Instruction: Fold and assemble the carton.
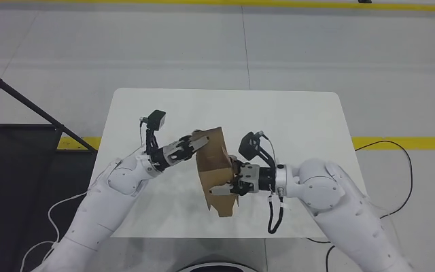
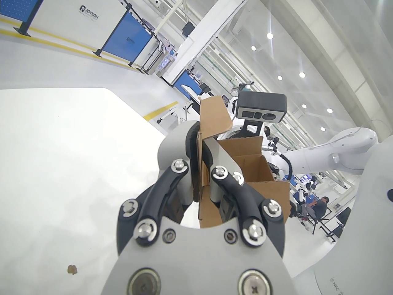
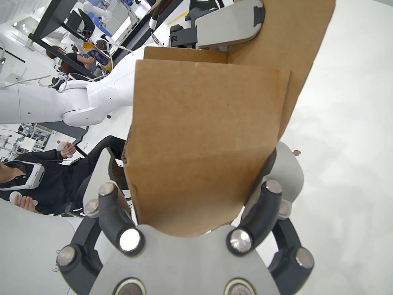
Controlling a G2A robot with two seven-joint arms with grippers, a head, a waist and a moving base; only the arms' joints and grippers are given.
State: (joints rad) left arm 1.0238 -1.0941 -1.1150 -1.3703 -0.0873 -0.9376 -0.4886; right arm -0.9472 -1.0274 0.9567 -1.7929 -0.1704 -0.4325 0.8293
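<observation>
A brown cardboard carton [image 1: 214,170] is held above the middle of the white table [image 1: 299,122], partly opened into a box with loose flaps. My left gripper [image 1: 197,144] comes from the left and is shut on the carton's upper wall; in the left wrist view its fingers [image 2: 215,155] pinch that wall edge, with the open inside of the carton [image 2: 245,161] beyond. My right gripper [image 1: 234,180] meets the carton from the right. Its fingers [image 3: 285,167] stand wide on either side of a carton panel [image 3: 208,124], not closed on it. The left arm's finger [image 3: 233,29] presses the far wall.
Bare white tabletop runs along the back and to both sides of the carton. A small brown scrap [image 2: 72,269] lies on the table near the left arm. A dark panel [image 1: 27,183] stands beside the table's left edge.
</observation>
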